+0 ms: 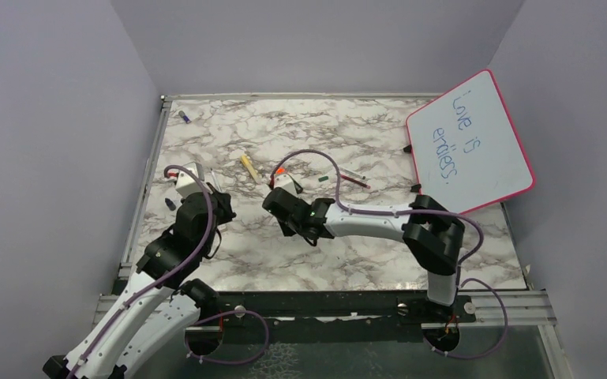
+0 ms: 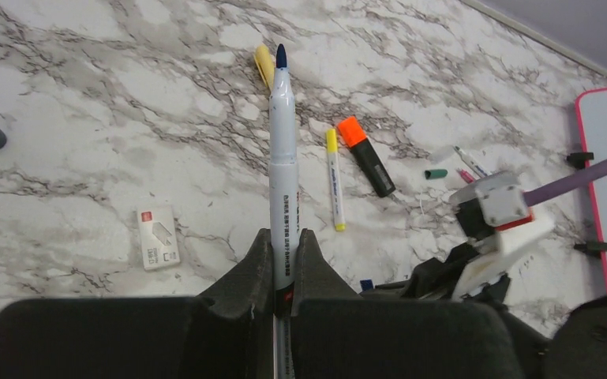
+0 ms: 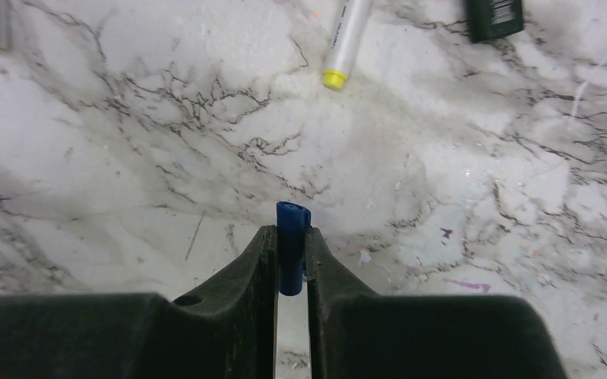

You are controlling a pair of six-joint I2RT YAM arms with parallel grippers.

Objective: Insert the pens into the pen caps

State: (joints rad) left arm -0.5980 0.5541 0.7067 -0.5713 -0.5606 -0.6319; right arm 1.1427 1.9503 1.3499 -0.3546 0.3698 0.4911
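Holds the blue-tipped pen (image 2: 282, 142) clamped by its tail in the left gripper (image 2: 284, 237), tip out left of the orange-tipped highlighter (image 2: 367, 158). Pinches a blue pen cap (image 3: 292, 215) in the narrow-set right gripper (image 3: 290, 233), near the highlighter. Looks like the joining step: calls for lining cap mouth with tip, then pressing home. Sees clearly: yellow-ended pen (image 2: 334, 181) just left of the highlighter, yellow pen (image 2: 264, 65) beyond, green cap (image 2: 436, 174) right.

One white pen (image 2: 282, 158) w/ dark blue tip, uncapped, points fwd out of left gripper (image 2: 284, 241), clamped at its lower body. Small blue cap (image 3: 293, 225) is pinched in right gripper (image 3: 291, 237). Yellow-tipped pen (image 2: 334, 178) and green cap (image 2: 436, 174) lie flat, well apart.
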